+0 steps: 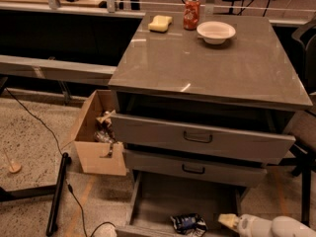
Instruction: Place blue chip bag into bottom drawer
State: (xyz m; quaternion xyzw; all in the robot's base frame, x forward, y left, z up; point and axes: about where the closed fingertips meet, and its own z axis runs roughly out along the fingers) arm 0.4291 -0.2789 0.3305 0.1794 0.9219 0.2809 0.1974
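Camera view looks down on a big grey cabinet (207, 68), and its bottom drawer (165, 201) is pulled out low by the floor. The robot's white gripper (227, 221) sits at the front corner of that drawer, and I cannot tell if it is spread or squeezed together. The little blue chip bag (189, 223) lies on the drawer floor near the front edge, just beside the gripper with a small gap between them.
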